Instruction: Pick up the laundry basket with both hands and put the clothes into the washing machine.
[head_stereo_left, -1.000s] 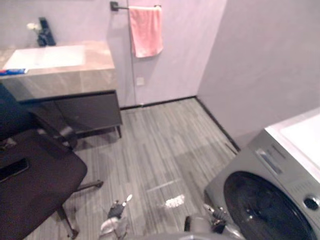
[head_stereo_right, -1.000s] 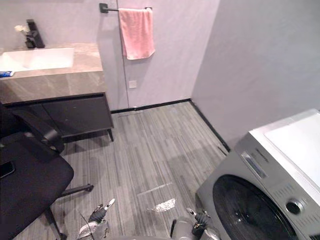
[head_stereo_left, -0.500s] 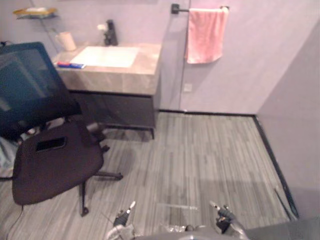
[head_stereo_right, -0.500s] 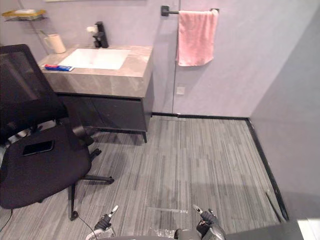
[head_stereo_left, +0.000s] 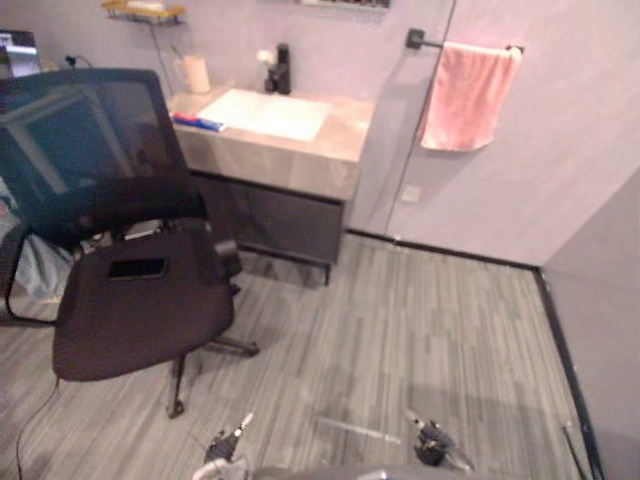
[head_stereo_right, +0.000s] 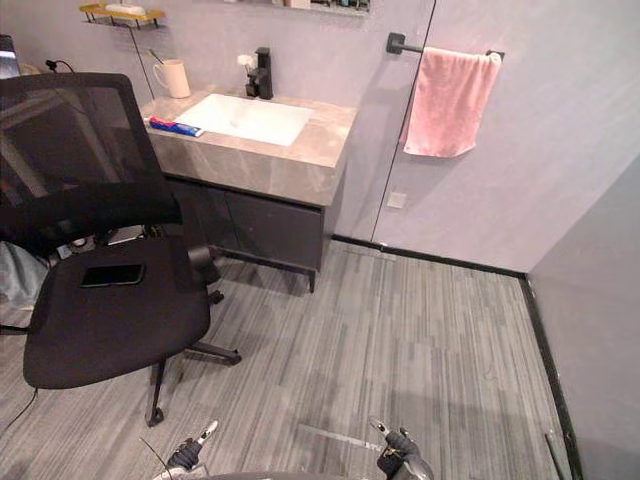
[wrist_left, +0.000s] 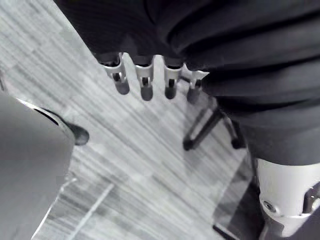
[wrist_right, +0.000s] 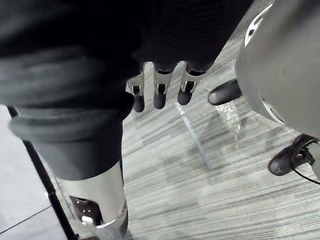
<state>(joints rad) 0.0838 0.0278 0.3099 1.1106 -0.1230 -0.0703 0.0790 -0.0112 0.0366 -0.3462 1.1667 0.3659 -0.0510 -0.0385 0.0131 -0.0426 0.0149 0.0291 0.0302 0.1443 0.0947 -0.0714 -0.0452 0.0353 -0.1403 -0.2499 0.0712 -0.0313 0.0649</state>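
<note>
A bathroom with a floor (head_stereo_left: 420, 320) of grey striped planks and pale, smooth walls. Against the far wall stands a washstand (head_stereo_right: 270, 190) with a stone-look top and dark, flat fronts. Set into it is a white rectangular basin (head_stereo_right: 245, 118) with a black tap (head_stereo_right: 261, 73), a cup (head_stereo_right: 177, 77) and a tube (head_stereo_right: 175, 126) at the basin's far and left edges. A soft pink towel (head_stereo_right: 448, 100) hangs from a rail to the right. On the left, a black swivel chair (head_stereo_right: 110, 330) with a mesh back carries a dark, flat phone (head_stereo_right: 112, 274) on its padded seat. The left hand (head_stereo_left: 225, 445) and the right hand (head_stereo_left: 432, 442) hang low over the floor at the near edge, well apart. Each hand's fingers (wrist_left: 145, 82) hang loose and nearly straight, holding nothing; the right's show the same (wrist_right: 160, 92). Where the laundry basket, the clothes and the washing machine lie from the fingers cannot be told here, so neither can the nearer hand nor the basket's long axis.
</note>
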